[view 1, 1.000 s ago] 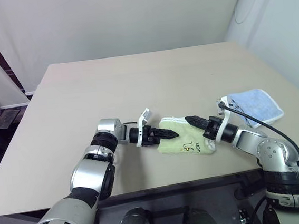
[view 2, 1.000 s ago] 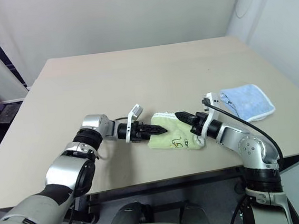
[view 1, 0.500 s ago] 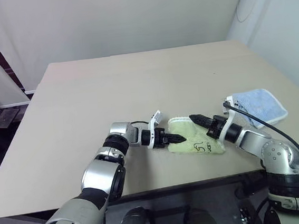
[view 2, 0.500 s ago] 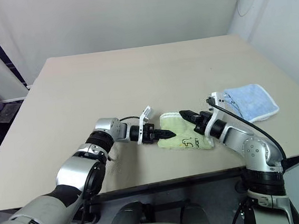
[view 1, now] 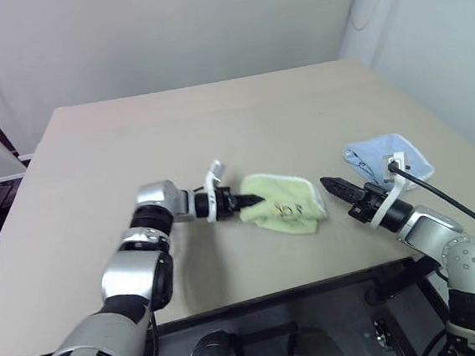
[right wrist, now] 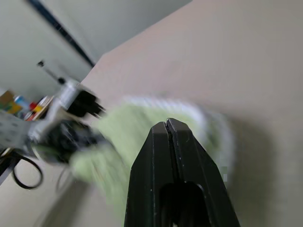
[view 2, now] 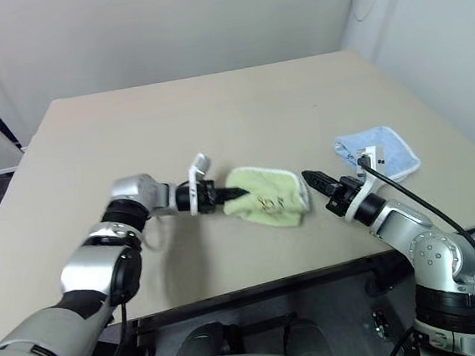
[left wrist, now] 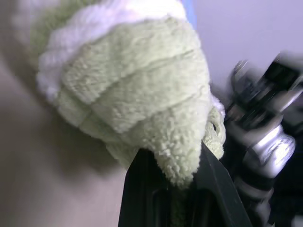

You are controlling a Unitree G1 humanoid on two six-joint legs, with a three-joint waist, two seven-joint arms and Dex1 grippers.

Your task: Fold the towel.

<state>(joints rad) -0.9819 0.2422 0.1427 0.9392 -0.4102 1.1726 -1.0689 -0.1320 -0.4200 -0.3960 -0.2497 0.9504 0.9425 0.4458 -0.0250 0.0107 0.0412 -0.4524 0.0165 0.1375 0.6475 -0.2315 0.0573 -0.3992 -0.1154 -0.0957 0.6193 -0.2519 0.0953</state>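
Left eye view. We list a beige tabletop (view 1: 216, 129) across the middle of the frame. Centre, slightly low: the towel (view 1: 282, 203), light green with white edging and dark embroidered marks on its upper face, bunched into a folded heap on the tabletop. The left pincer (view 1: 252, 202) reaches in from the left of the frame and is clamped on the towel's left edge. At lower right, the right pincer (view 1: 332, 186) points toward the towel with its fingers pressed together on nothing, apart from the cloth. Right of centre, past that pincer, a light blue cloth (view 1: 387, 157) lies flat near the tabletop's right edge. We see no containers.

Right eye view. Same items, same arrangement.

Left wrist view. We see the towel's terry pile fill the upper and middle frame, a fold of it pinched between the two black fingers (left wrist: 142, 189) at the bottom. The other arm shows blurred at the right.

Right wrist view. The right pincer's fingers (right wrist: 156, 156) meet tip to tip in the lower centre; the towel lies blurred beyond them, with the left arm at centre left.
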